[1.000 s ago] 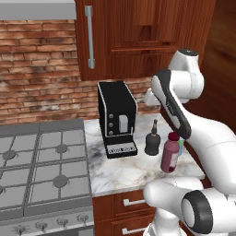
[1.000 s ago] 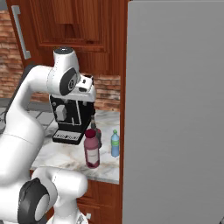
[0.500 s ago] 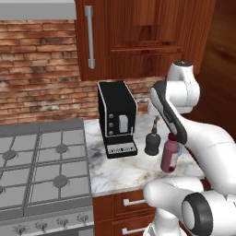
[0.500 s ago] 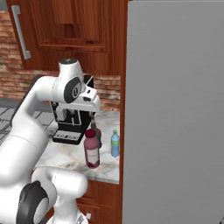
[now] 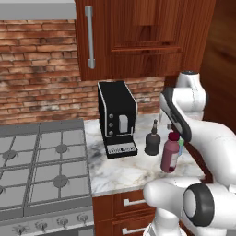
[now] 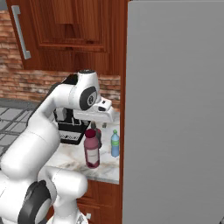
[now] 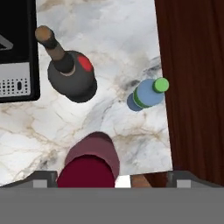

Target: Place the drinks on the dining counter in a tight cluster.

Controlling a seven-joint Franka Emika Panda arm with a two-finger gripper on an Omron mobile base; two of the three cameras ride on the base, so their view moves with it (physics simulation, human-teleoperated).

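**Three bottles on veined marble, pincer spread above**

On the glossy white-grey marble counter [image 5: 124,170], at centre right of the left base frame, stand a tall maroon bottle with dark red cap [image 5: 170,152], a squat black thin-necked bottle [image 5: 152,139] bearing a red round label, and a small blue green-capped bottle [image 6: 114,143]. A boxy black coffee machine [image 5: 117,118] sits left of them. The pincer [image 7: 113,177] hangs spread directly over the maroon cap, pinching nothing.
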